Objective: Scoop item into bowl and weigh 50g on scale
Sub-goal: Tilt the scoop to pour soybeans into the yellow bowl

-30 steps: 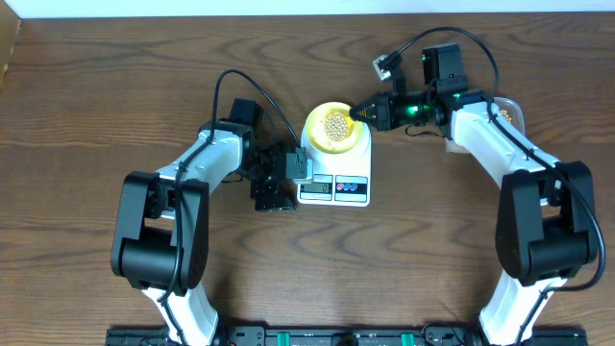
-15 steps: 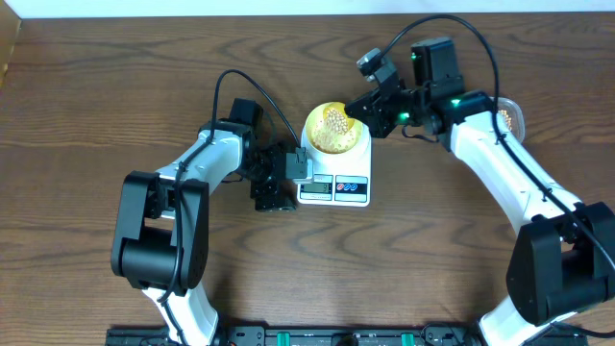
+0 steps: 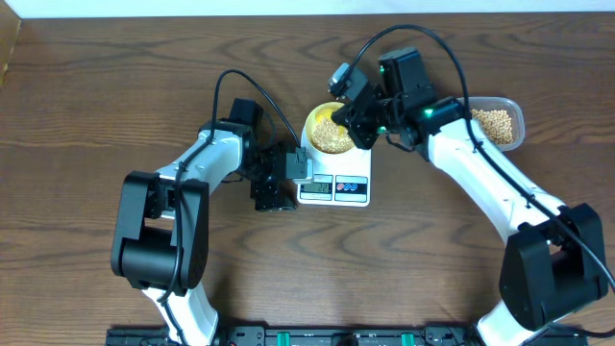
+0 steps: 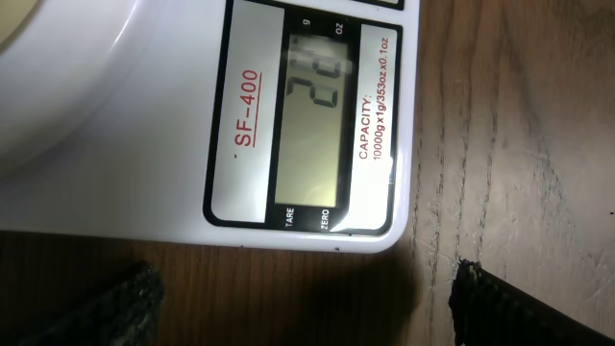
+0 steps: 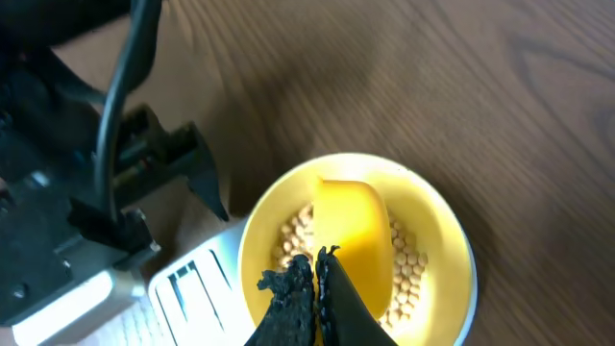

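Observation:
The white scale [image 3: 352, 185] holds the pale yellow-green bowl [image 3: 314, 134], with tan beans [image 3: 331, 139] inside. My right gripper [image 3: 350, 109] is over the bowl, shut on a yellow scoop. In the right wrist view the gripper [image 5: 315, 265] holds the scoop [image 5: 354, 229] tipped over the beans [image 5: 409, 271] in the bowl [image 5: 454, 242]. My left gripper [image 3: 281, 183] is open and empty beside the scale's left edge. Its fingers [image 4: 307, 317] frame bare table. The display [image 4: 312, 125] shows blurred digits, roughly 28.
A clear plastic tub [image 3: 519, 113] with a heap of beans [image 3: 495, 124] stands at the right rear. The left arm's cable loops over the arm. The table is brown wood [image 3: 96, 96].
My right gripper swung left from beside the bowl to over it and turned the scoop. The tub at the right is now uncovered. The left arm has not moved.

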